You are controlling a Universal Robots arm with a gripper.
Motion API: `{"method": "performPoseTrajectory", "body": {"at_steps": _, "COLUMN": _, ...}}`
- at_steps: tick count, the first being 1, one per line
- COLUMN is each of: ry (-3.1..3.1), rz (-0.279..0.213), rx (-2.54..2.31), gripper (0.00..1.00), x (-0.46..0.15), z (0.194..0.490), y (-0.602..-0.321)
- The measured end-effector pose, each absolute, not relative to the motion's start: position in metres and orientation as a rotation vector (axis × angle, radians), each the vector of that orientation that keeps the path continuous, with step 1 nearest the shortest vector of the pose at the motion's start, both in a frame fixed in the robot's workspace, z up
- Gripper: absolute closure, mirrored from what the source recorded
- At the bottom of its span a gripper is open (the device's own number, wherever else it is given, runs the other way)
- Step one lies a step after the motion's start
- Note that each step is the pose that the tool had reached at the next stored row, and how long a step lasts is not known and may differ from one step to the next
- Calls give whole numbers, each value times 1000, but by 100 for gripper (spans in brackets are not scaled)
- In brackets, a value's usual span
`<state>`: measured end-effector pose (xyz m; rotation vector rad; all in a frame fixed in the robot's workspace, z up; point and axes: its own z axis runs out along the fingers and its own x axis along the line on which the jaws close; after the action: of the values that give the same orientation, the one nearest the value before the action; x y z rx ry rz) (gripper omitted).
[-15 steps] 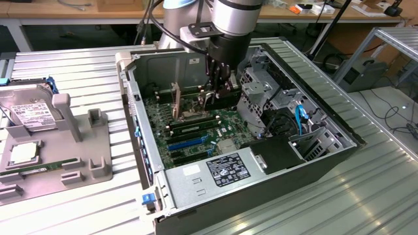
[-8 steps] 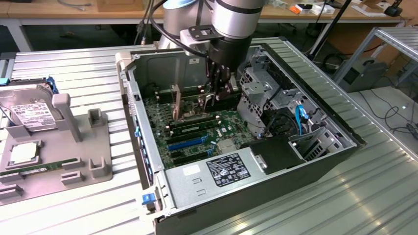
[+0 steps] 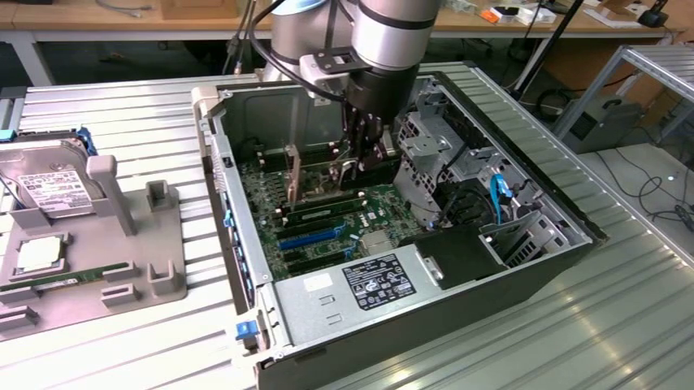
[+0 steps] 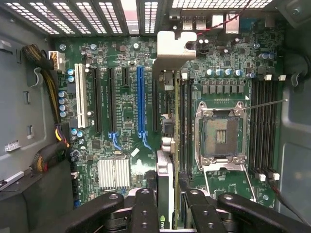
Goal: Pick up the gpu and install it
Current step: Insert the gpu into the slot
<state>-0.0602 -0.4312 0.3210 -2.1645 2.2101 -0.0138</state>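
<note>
Gripper (image 4: 170, 213): one, jaws partway closed, clamping the gpu (image 4: 164, 179) by both faces.
Gpu: one, upright and edge-on beneath the fingers, inside the open-topped case (image 3: 230, 187). Its bracket (image 4: 176, 48) is at the far end, and whether it touches the board cannot be told.
To one side: one blue slot (image 4: 140, 102) and one white slot (image 4: 82, 97).
To the other side: one empty processor socket (image 4: 218, 131), then four memory slots (image 4: 265, 126).
Drive cage (image 3: 428, 142): close alongside.

Even overhead light; glare on ribbed table (image 3: 629, 325); case (image 3: 232, 231) int. shadowed; gpu (image 4: 176, 48) bracket blown out, vents (image 4: 97, 14) backlit.
</note>
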Motion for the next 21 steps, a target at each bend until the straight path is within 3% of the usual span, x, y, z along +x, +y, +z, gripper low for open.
{"method": "performPoseTrajectory", "body": {"at_steps": 21, "ry": 2211, "rz": -14, "rx": -2163, "gripper": 73, "x": -67, "z": 309, "y": -437}}
